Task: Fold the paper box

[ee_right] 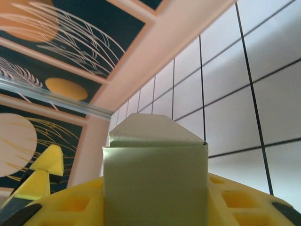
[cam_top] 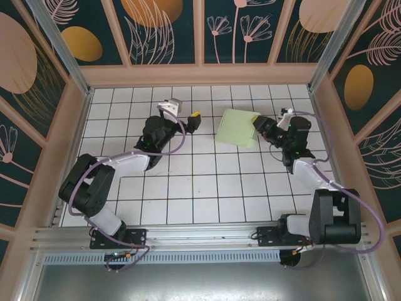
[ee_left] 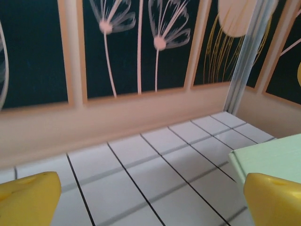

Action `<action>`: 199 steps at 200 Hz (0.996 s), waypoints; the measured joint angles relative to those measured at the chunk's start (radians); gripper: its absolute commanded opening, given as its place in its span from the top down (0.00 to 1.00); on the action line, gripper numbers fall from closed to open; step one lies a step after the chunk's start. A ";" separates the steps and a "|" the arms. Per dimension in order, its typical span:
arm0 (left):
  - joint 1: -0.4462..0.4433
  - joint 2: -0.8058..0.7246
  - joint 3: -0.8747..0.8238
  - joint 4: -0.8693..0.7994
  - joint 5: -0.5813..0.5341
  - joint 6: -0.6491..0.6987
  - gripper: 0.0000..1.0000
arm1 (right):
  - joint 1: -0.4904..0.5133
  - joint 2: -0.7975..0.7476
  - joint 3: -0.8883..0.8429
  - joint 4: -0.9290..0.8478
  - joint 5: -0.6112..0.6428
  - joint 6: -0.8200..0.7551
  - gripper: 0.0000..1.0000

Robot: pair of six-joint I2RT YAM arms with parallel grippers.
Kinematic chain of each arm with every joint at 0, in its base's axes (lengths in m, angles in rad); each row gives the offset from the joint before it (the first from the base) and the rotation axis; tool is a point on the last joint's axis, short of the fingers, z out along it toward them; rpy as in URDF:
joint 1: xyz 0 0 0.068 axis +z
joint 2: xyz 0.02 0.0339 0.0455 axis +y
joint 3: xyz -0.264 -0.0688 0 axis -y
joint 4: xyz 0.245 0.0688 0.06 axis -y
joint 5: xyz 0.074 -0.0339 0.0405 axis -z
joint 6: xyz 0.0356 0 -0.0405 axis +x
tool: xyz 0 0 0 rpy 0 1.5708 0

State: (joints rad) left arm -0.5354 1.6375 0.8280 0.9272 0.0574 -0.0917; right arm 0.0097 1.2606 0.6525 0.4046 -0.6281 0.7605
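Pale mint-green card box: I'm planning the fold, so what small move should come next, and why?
Probably ease the left gripper rightward onto the free edge of the pale mint-green card box. Its yellow fingers stand wide open and empty, that edge lies just beside one fingertip, and the right gripper grips the opposite end.

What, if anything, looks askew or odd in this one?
Nothing is damaged or spilled. The paper box lies skewed to the tile lines, its right edge clamped in the right gripper. The left gripper is open, apart from it.
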 measured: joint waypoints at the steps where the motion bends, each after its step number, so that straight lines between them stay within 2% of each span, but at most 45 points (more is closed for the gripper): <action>1: 0.000 0.000 0.000 0.008 0.002 0.013 0.01 | -0.004 -0.002 0.002 -0.003 -0.002 0.000 0.59; 19: 0.000 0.000 -0.020 0.111 0.041 0.151 0.01 | -0.047 -0.024 0.028 -0.030 -0.030 0.008 0.60; 47: -0.015 0.014 -0.053 0.235 0.116 0.434 0.02 | -0.096 -0.051 0.068 -0.071 -0.072 0.040 0.60; 76: -0.074 0.084 -0.075 0.367 0.168 0.757 0.02 | -0.121 -0.063 0.098 -0.072 -0.127 0.093 0.60; 101: -0.121 0.171 -0.082 0.466 0.179 0.948 0.01 | -0.127 -0.069 0.099 -0.070 -0.178 0.149 0.60; 152: -0.163 0.236 -0.052 0.581 0.188 1.167 0.02 | -0.127 -0.111 0.097 -0.056 -0.256 0.244 0.61; 199: -0.192 0.289 -0.006 0.607 0.216 1.260 0.07 | -0.126 -0.153 0.039 -0.020 -0.327 0.313 0.62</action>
State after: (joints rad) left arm -0.7269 1.9266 0.8219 1.5341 0.2737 1.1683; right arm -0.1162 1.1080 0.6914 0.3847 -0.9554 1.0737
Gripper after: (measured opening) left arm 0.942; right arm 0.412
